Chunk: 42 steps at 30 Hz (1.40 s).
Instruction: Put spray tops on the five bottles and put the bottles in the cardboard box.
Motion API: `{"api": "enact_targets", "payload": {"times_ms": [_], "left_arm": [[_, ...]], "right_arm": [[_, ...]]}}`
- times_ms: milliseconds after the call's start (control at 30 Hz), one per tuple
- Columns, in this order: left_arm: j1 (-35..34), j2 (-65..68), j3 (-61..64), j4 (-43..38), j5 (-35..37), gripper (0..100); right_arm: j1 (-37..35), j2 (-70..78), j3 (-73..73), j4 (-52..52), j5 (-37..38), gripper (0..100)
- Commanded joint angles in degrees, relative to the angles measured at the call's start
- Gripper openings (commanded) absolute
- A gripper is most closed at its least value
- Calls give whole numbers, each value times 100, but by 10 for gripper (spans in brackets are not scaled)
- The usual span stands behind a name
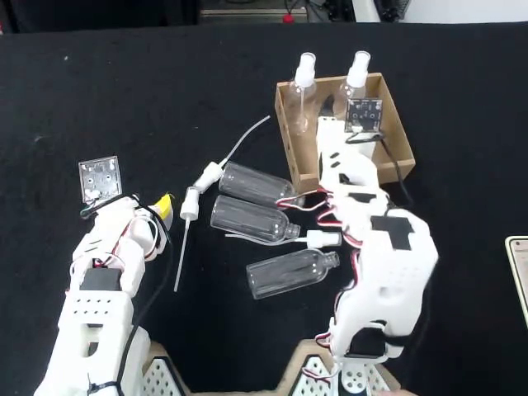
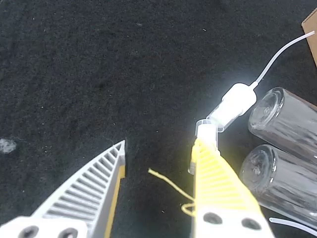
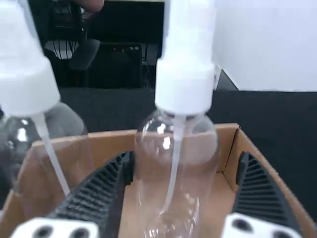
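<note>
The cardboard box (image 1: 394, 132) stands at the back right with two topped bottles upright in it (image 1: 303, 95) (image 1: 357, 82). My right gripper (image 1: 356, 99) is in the box, open, its jaws either side of one topped bottle (image 3: 176, 163) with gaps on both sides. The other topped bottle (image 3: 29, 99) stands beside it. Three bare bottles lie mid-table (image 1: 256, 183) (image 1: 252, 219) (image 1: 293, 272). Three loose spray tops lie among them (image 1: 210, 175) (image 1: 190, 202) (image 1: 322, 239). My left gripper (image 2: 161, 144) is open and low, its yellow finger (image 2: 218, 183) over one spray top (image 2: 205, 131).
The black cloth (image 1: 124, 91) covers the table, with free room at the back left. A flat light object (image 1: 518, 272) lies at the right edge. The spray tops' long thin tubes (image 1: 180, 256) stretch across the cloth near the bottles.
</note>
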Motion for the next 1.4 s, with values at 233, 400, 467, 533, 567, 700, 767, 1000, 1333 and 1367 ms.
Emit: {"api": "enact_targets", "payload": {"times_ms": [233, 400, 467, 533, 567, 700, 767, 1000, 1333, 1367], "left_arm": [[-40, -35, -48, -88, 0, 209], [-22, -35, -48, -88, -9, 209], [-13, -35, -48, -97, -9, 209], [-13, -35, -48, -114, -9, 209], [-13, -35, -48, -114, -9, 209], [-13, -35, -48, -114, -9, 209], [-13, -35, -48, -114, -9, 209], [-13, -35, -48, -114, -9, 209], [-13, -35, -48, -114, 0, 209], [-13, -35, -48, -105, 0, 209]], "right_arm": [[-26, -936, 180, -70, 9, 286], [-9, -1007, 391, -70, 9, 286], [-9, -1218, 673, -70, 9, 286], [-18, -1552, 980, -70, 9, 286], [-18, -1736, 1156, -70, 0, 286], [35, -2545, 1877, -70, -9, 286], [132, -2967, 2255, 88, -18, 286], [993, -4585, 1798, 3736, -18, 286], [1670, -4163, -2114, 9116, 325, 286], [1662, -3899, -2369, 9319, 484, 286]]}}
